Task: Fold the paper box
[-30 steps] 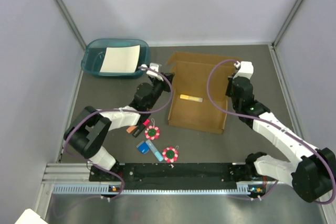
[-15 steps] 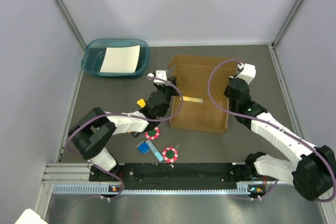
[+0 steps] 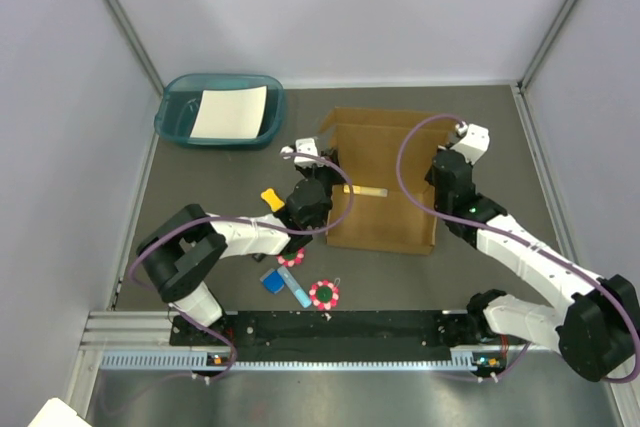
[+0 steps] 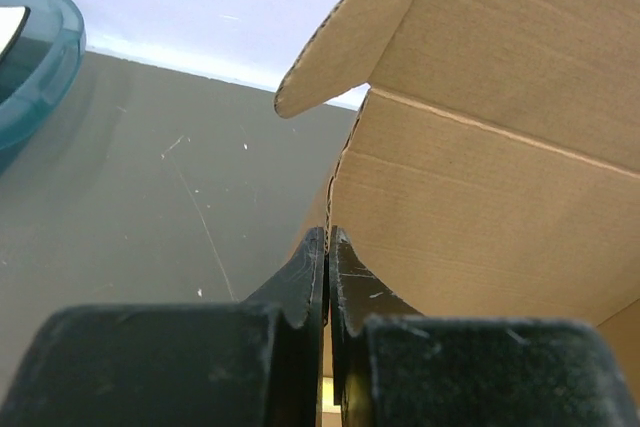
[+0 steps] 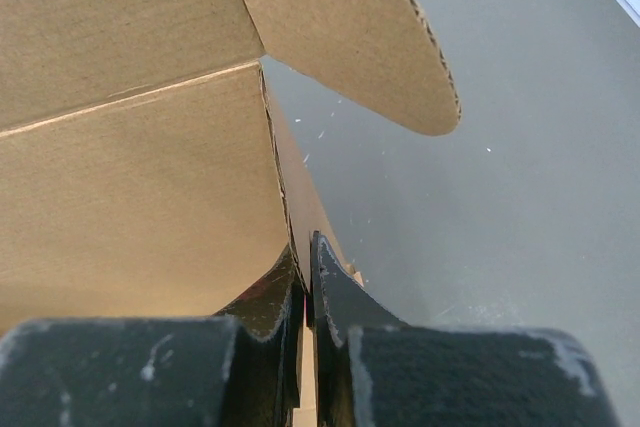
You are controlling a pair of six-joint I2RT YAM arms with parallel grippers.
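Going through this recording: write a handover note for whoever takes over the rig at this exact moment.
Left gripper: shut on the left side edge of the paper box.
Right gripper: shut on its right side edge.
The box sits mid-table, a side panel standing next to each gripper, rounded end flaps hanging loose. A tan strip lies inside.
Done: side panels up.
Left: probably tucking the flaps and folding the rest.

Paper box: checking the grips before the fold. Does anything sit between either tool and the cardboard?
Nothing visible does. The left tool pinches the left wall of the paper box, the right tool its right wall.
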